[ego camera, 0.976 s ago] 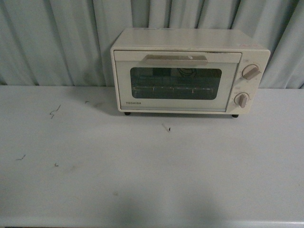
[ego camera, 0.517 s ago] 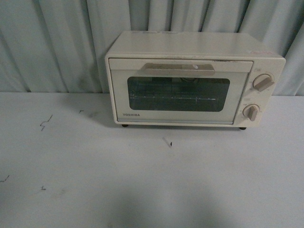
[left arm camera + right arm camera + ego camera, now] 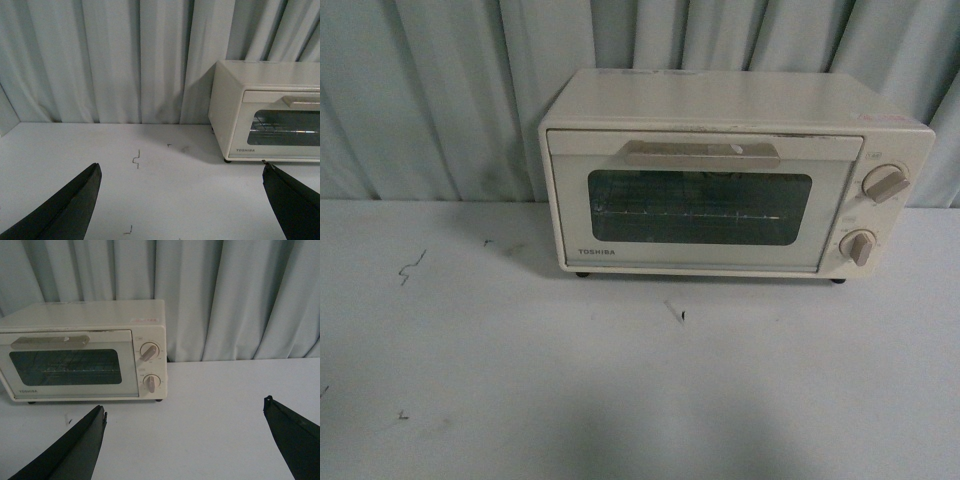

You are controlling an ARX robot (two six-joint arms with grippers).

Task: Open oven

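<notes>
The cream-white oven (image 3: 730, 170) stands at the back of the white table, its glass door shut, with a flat bar handle (image 3: 702, 153) along the door's top and two round knobs (image 3: 885, 184) on its right side. A wire rack shows through the window. Neither arm appears in the front view. The left wrist view has the oven (image 3: 267, 110) ahead and off to one side, well beyond my open left gripper (image 3: 182, 167). My right gripper (image 3: 185, 405) is open too, with the oven (image 3: 82, 350) about as far off. Nothing sits between either pair of fingers.
A pale pleated curtain (image 3: 440, 90) hangs close behind the oven. The white table (image 3: 620, 400) carries a few small dark scuff marks (image 3: 410, 267) and a tiny speck (image 3: 677, 314) in front of the oven.
The oven has grown larger and shifted lower in the front view, so the camera has come closer to it. The door stays shut.
</notes>
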